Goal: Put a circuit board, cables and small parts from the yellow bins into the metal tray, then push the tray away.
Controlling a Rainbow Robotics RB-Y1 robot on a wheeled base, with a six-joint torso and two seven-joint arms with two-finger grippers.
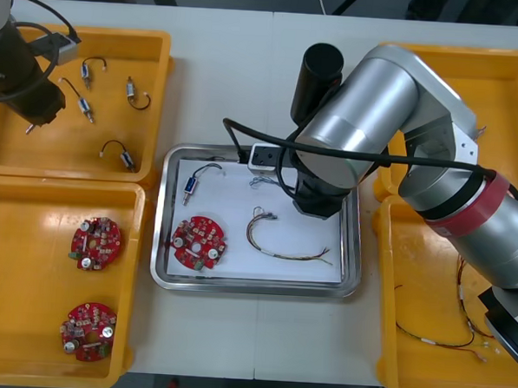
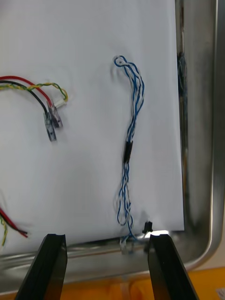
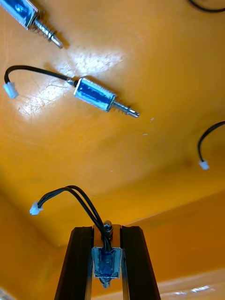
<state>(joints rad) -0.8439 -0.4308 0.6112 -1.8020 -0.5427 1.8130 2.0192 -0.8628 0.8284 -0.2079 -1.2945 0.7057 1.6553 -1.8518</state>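
Observation:
The metal tray (image 1: 164, 272), white inside, holds a red circuit board (image 1: 198, 241), a small metal part (image 1: 191, 186) with a black cable, a red and yellow cable (image 1: 284, 244) and a twisted blue and white cable (image 1: 264, 181). My right gripper (image 2: 110, 265) hangs open just above the tray's right part. The blue and white cable (image 2: 129, 150) lies flat beyond its fingers, untouched, with the red and yellow cable (image 2: 35, 89) beside it. My left gripper (image 3: 107, 234) is above the far left yellow bin (image 1: 154, 49), shut on a small metal part (image 3: 107, 262) with a black cable.
More small metal parts (image 1: 86, 108) (image 3: 96, 93) lie in the far left bin. The near left bin (image 1: 32, 208) holds two circuit boards (image 1: 95, 242) (image 1: 87, 330). Cables (image 1: 447, 341) lie in the near right bin. My right arm covers much of the tray's right side.

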